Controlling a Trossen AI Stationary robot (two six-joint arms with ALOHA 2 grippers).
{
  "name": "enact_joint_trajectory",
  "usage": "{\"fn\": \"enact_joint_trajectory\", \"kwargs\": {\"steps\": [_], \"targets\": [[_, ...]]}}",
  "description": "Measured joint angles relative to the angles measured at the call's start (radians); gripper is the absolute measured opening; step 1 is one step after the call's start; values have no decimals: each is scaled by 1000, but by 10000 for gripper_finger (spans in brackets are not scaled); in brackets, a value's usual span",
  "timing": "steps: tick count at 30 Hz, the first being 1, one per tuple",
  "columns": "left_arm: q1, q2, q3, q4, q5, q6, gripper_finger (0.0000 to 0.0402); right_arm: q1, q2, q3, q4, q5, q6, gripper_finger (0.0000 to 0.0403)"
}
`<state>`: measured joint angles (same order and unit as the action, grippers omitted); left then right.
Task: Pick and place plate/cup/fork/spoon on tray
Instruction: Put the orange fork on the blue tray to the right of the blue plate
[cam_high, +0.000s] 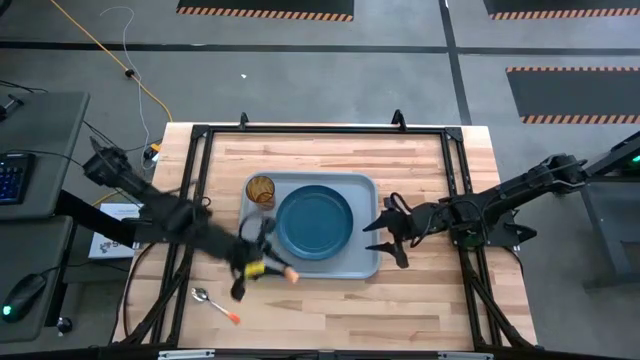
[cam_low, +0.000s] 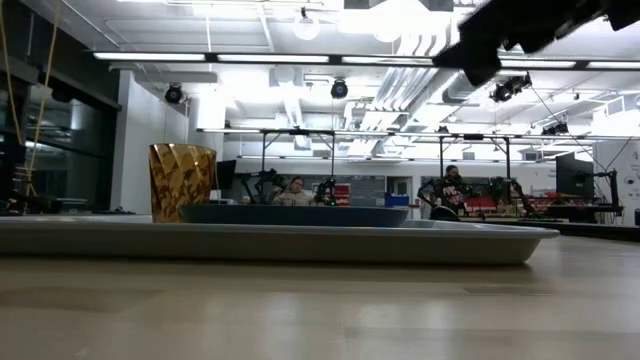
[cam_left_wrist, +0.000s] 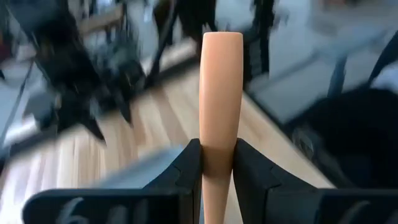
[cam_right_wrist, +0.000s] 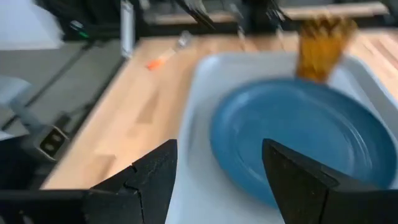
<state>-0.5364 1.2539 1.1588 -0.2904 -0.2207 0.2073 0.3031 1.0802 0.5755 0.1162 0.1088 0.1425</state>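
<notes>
Salmon-orange handle clamped between the left pincer (cam_left_wrist: 217, 168) fingers, so that's the fork (cam_left_wrist: 220, 93) in hand, held just off the tray (cam_high: 368, 262)'s near-left corner in the overhead shot. The plate (cam_high: 315, 223) and the cup (cam_high: 261, 190) already sit on the tray, the cup in the far-left corner just beside the plate. The spoon (cam_high: 214, 304) lies on the bare bench (cam_high: 330, 150) near the front left, well apart from the tray, so that one's not done yet.

The right pincer (cam_high: 385, 236) hangs open at the tray's right edge, jaws spread wide, holding nothing.

What could go wrong, as I see it: the grip is on a smooth, slim handle with a lot of it sticking out past the fingers, so the fork could pivot or slide out on a quick swing. There also isn't much free tray left beside the plate, so a sloppy release might drop it half on the rim or clip the cup.
</notes>
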Motion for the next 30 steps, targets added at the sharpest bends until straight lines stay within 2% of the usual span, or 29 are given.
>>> {"fn": "enact_joint_trajectory", "kwargs": {"steps": [4,8,10,13,18,22,30], "targets": [[198,-29,-107,237,286,75,52,0,21,0,142,-51,-100,227],[375,12,-209,485,559,74,52,-8,76,0,295,-67,-196,227],[441,46,-252,622,676,48,52,-18,113,0,366,-68,-244,227],[506,115,-297,826,790,-5,52,-43,168,0,463,-68,-299,227],[559,255,-306,1022,897,-70,52,-97,245,0,560,-79,-326,227],[577,329,-288,1103,948,-99,52,-144,292,22,576,-161,-295,227],[591,375,-269,1109,952,-100,52,-159,384,121,568,-300,-299,227]]}}
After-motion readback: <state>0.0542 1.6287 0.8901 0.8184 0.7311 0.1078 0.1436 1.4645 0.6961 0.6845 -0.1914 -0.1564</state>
